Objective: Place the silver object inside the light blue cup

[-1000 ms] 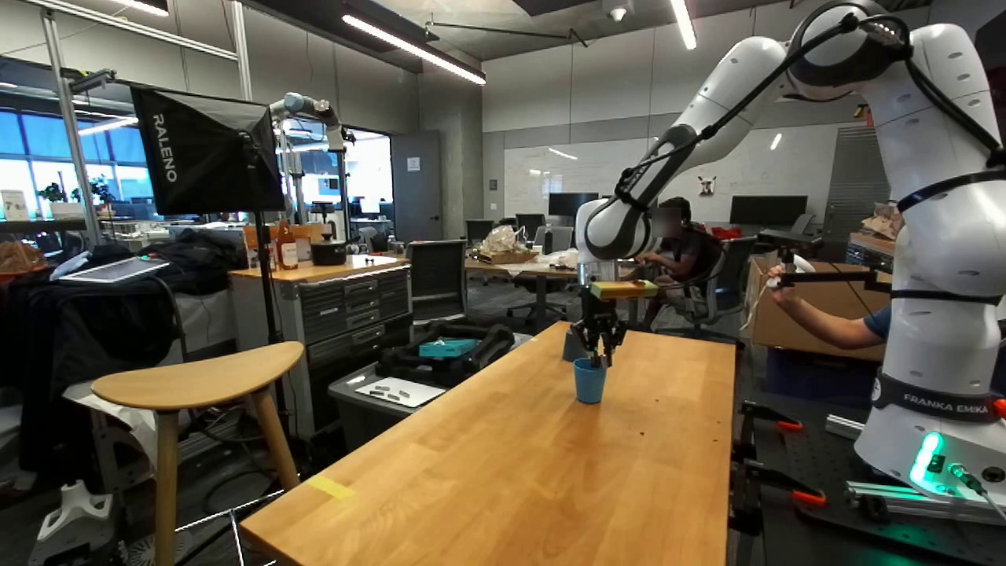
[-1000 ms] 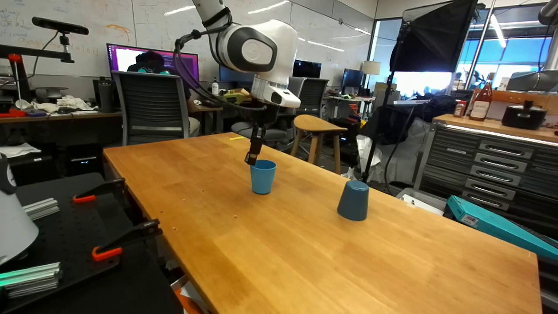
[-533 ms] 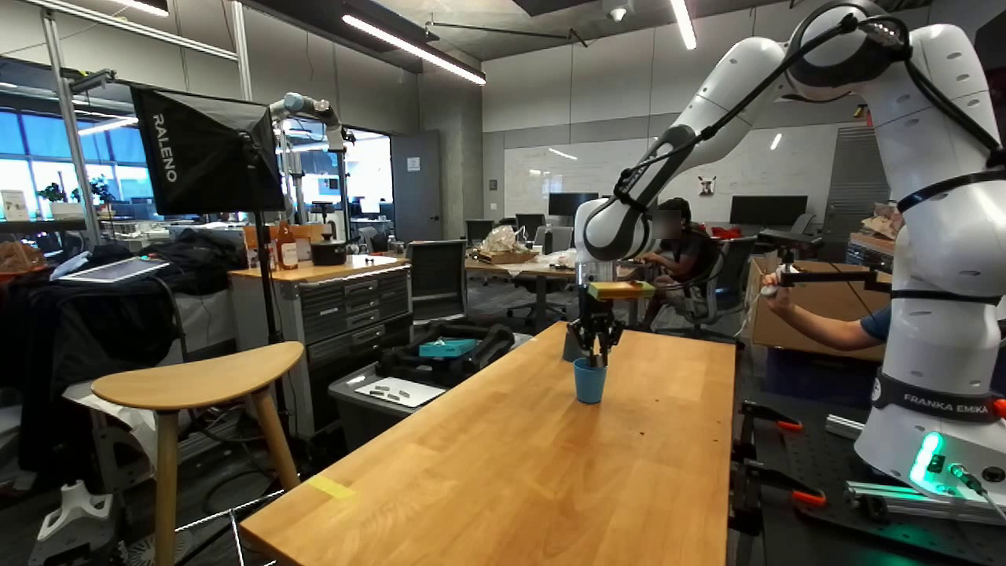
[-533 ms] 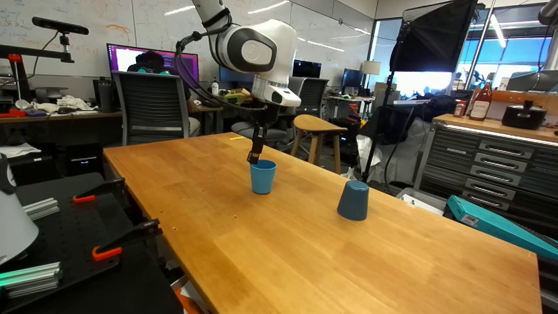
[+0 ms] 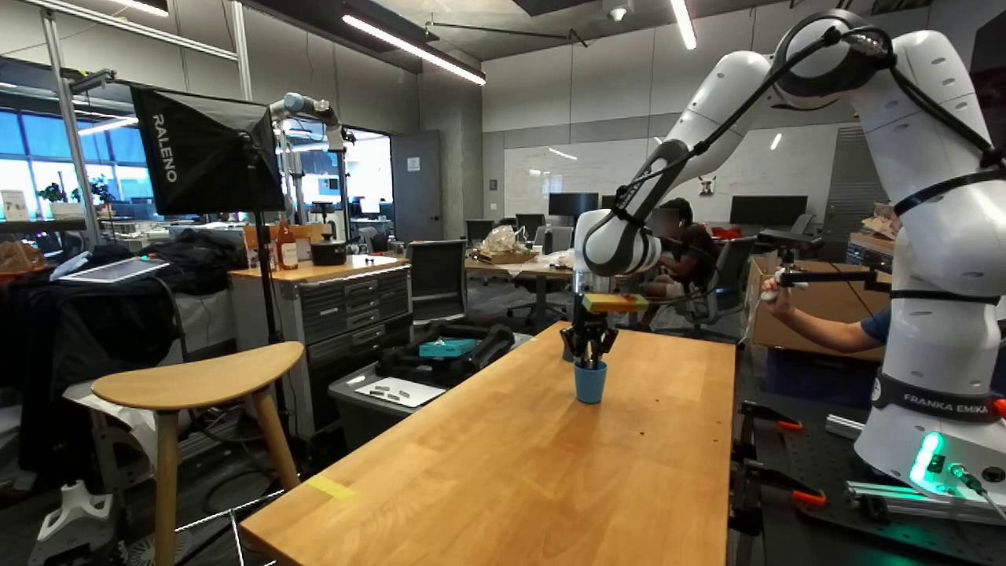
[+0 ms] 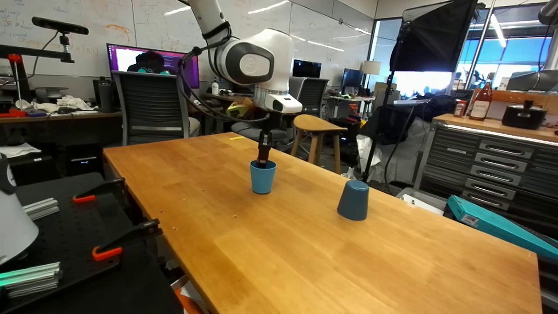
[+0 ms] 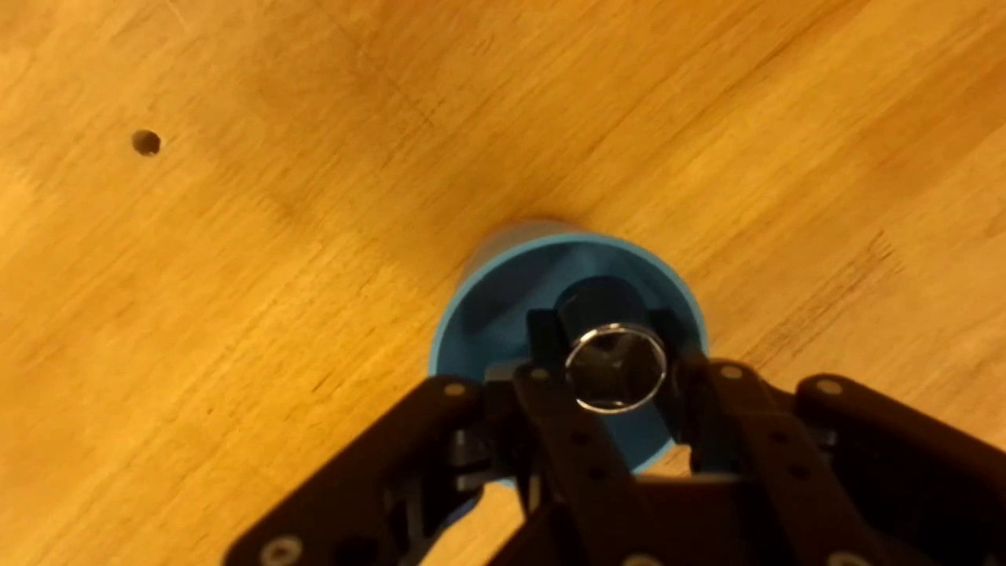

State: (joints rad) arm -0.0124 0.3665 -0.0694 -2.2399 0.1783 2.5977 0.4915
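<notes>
The tool [image 6: 262, 164] holds the silver object [image 7: 611, 347] between its fingers, inside the mouth of the light blue cup [image 6: 262, 179]; whether the object touches the cup I cannot tell. The cup stands upright on the surface [image 6: 305, 253]. In an exterior view, a darker cup [image 6: 353, 201] stands inverted, nearer and to the right.

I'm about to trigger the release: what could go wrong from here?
The jaws, closed on the silver-rimmed cylinder, reach into the light blue cup; opening them may tip the cup, since one side sits close to the rim in the wrist view. The cylinder could drop and land tilted; how high it hangs above the bottom is unclear. Lifting out might snag the rim and drag the cup.
</notes>
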